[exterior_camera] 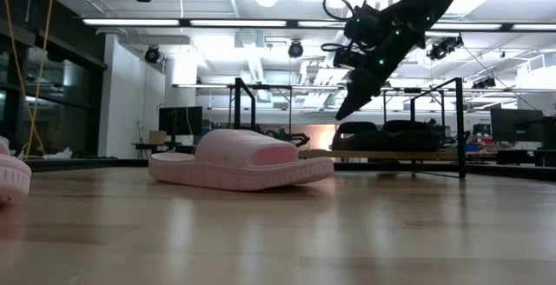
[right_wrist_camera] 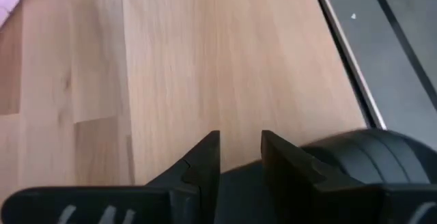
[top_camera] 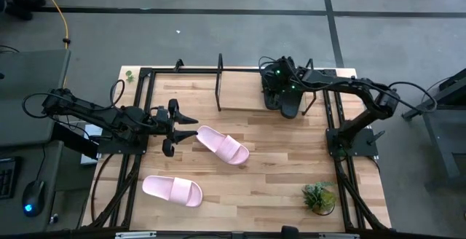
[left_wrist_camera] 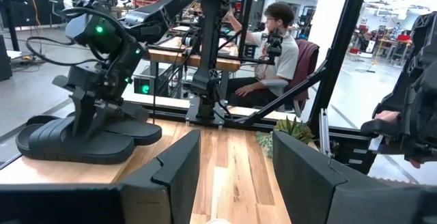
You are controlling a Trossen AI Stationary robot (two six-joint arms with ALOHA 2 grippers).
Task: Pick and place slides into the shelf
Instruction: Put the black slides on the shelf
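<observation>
Two black slides (top_camera: 282,98) lie side by side on the shelf's wooden board (exterior_camera: 408,155) at the far right, between its black rods (top_camera: 219,83). My right gripper (exterior_camera: 346,109) hovers just above them with its fingers a narrow gap apart and empty; the black slide's strap (right_wrist_camera: 372,157) shows beside them. One pale pink slide (top_camera: 223,145) lies sole down mid-table and another (top_camera: 172,190) lies near the front left. My left gripper (top_camera: 183,127) is open and empty, level, just left of the middle pink slide's end.
A small potted plant (top_camera: 319,197) stands at the front right. The larger black frame (top_camera: 138,108) edges the table. The shelf's left part holds nothing. Bare wood lies between the pink slides and the shelf. A person (left_wrist_camera: 280,46) sits beyond the table.
</observation>
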